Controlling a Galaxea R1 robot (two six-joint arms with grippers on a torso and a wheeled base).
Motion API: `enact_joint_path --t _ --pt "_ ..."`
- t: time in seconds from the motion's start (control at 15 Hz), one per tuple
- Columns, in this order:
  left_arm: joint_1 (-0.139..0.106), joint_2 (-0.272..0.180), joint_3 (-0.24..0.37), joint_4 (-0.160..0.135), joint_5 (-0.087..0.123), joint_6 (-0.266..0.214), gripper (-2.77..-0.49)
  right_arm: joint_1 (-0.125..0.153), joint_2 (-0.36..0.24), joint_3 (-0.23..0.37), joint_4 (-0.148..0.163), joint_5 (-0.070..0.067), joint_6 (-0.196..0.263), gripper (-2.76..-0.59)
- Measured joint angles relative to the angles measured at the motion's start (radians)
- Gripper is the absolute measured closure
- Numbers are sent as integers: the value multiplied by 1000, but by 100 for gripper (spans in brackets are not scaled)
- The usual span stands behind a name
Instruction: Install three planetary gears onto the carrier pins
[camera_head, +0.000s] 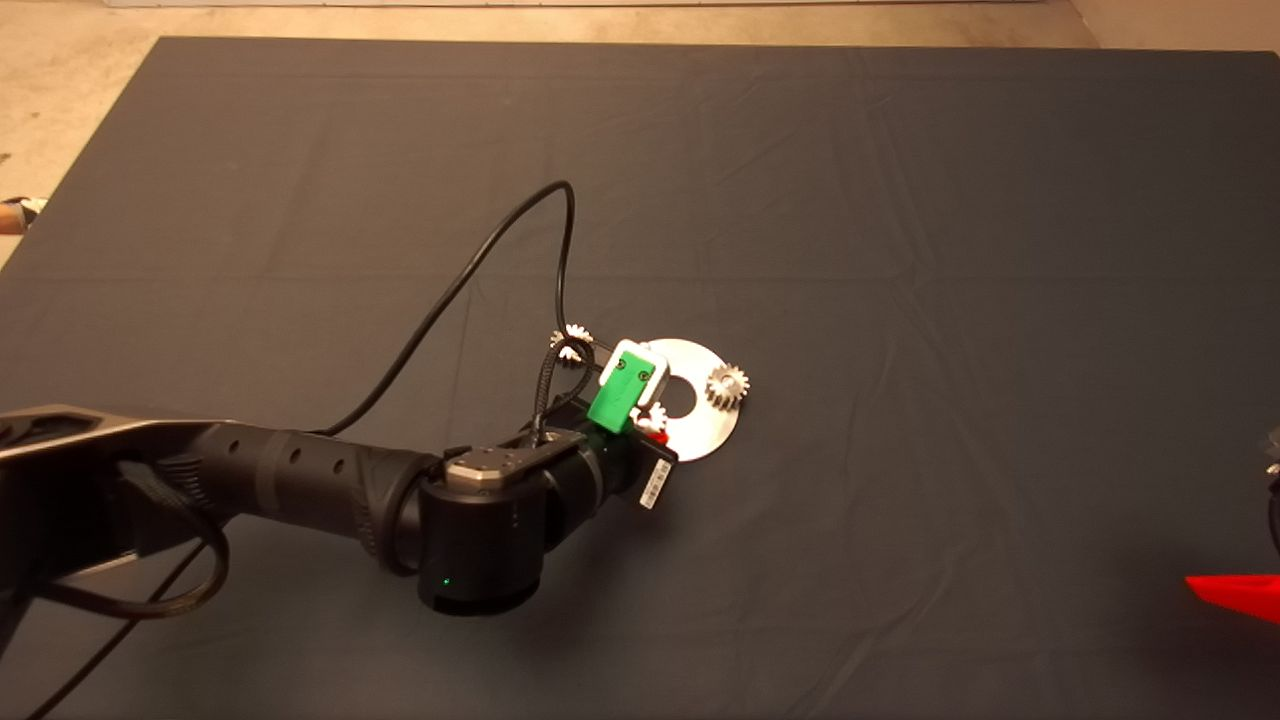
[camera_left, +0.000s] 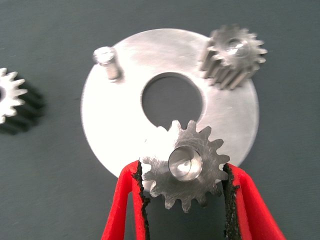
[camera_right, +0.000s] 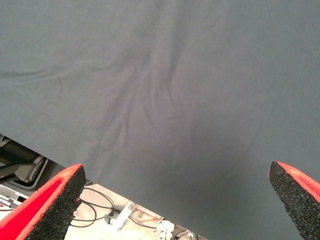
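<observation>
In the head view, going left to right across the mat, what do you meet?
Black left arm → small silvery spur gear loose on the mat → green left gripper over the shiny round metal disc → silvery gear seated at the disc's right edge → red fingertip of the parked right gripper.

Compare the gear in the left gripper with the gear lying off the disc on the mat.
The held gear sits between the left gripper's red fingers over the disc's edge; the loose gear lies on the mat beside the disc, touched by nothing. The held gear shows a pin end in its bore; the loose gear is cut off by the picture's edge, so its bore is unclear. Both are small, silvery and toothed.
</observation>
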Motion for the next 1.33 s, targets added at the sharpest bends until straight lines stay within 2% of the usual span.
enact_joint_path --t 0.13,0.53,0.73,1.33 --pt "0 11 0 -7 -8 0 -60 0 0 -2 0 1 0 -273" --pt "0 6 0 -7 -6 0 -60 2 0 -4 0 -1 0 -273" --pt "0 1 0 -6 -13 0 -60 3 0 -4 0 0 0 -273" --pt "0 7 0 -7 -11 0 -60 3 9 -26 0 3 0 -273"
